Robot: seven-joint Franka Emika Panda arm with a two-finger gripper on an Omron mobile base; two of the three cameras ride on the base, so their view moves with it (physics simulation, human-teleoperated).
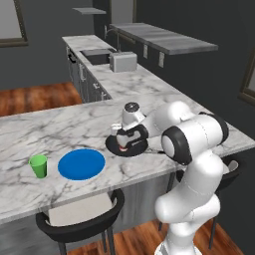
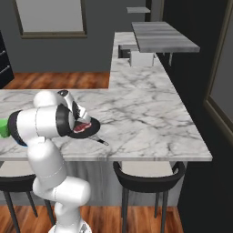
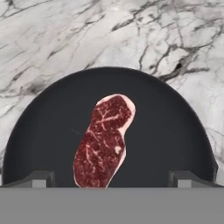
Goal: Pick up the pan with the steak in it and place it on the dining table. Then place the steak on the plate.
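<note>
I've got the gripper (image 3: 112, 179) hanging right over the pan (image 3: 175, 131), fingers spread wide with nothing between them, one tip low on each side of my hand view. The steak (image 3: 104, 142) lies straight below and between those tips, flat on the pan floor, its long axis running away from me and leaning slightly toward the upper right of that view. So the fingers straddle the steak across its narrow width, which I judge is the right line-up for a pinch if I drop straight down.

From the left base view the gripper (image 1: 130, 138) sits just above the pan (image 1: 115, 147), which is already resting on the dining table (image 1: 30, 129), so I reckon the first half of the job is done. The blue plate (image 1: 81, 164) is just beside the pan on its left, with marble showing between them, and a green cup (image 1: 39, 166) stands just past the plate, near the table's front edge.

In the right base view the pan's thin handle (image 2: 101, 141) points toward the near edge of the table (image 2: 150, 118), away from the plate, so it shouldn't foul the carry. Room to the right and behind is open marble. Farther back, the kitchen counter (image 1: 144, 79) with a toaster (image 1: 123, 62) stands well apart from my path.
</note>
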